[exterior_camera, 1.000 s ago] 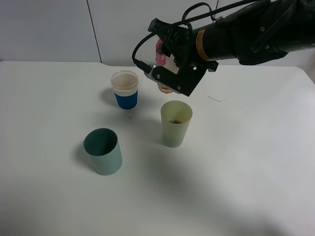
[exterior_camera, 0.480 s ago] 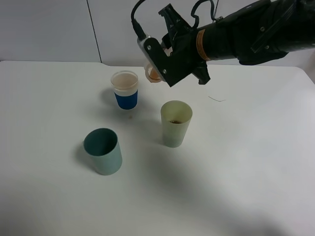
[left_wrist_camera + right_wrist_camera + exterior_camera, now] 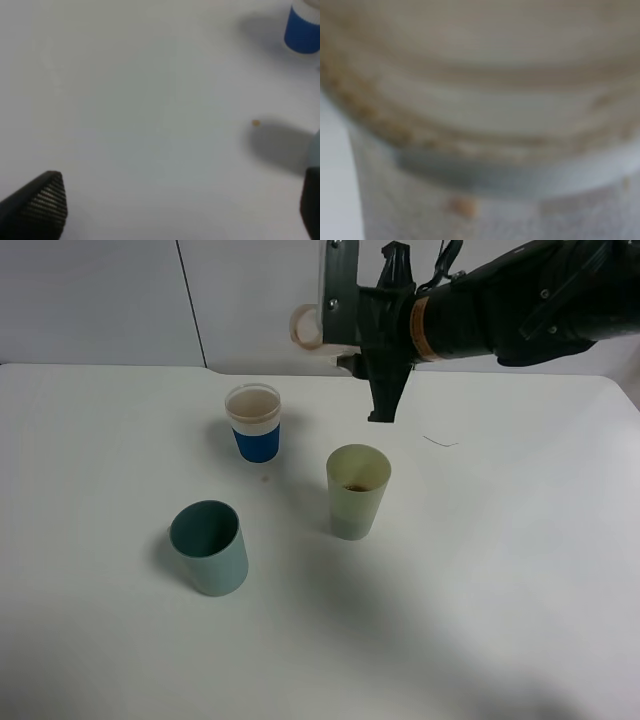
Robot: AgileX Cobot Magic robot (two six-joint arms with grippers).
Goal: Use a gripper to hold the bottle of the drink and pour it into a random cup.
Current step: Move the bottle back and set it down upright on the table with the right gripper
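**Bottle held sideways in the air, clear of the cup**

The pale yellow-green cup stands upright with a little brown drink at its bottom. In the high view, up and slightly left of the cup, the right gripper clamps the whitish bottle. The bottle lies roughly horizontal, its wide round neck pointing away from the cup. Brown residue clings to that neck.

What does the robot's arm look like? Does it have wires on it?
The arm is thick and black, with an orange-beige band near the wrist and black cables looping over it. A grey metal plate sits beside its black pincer.
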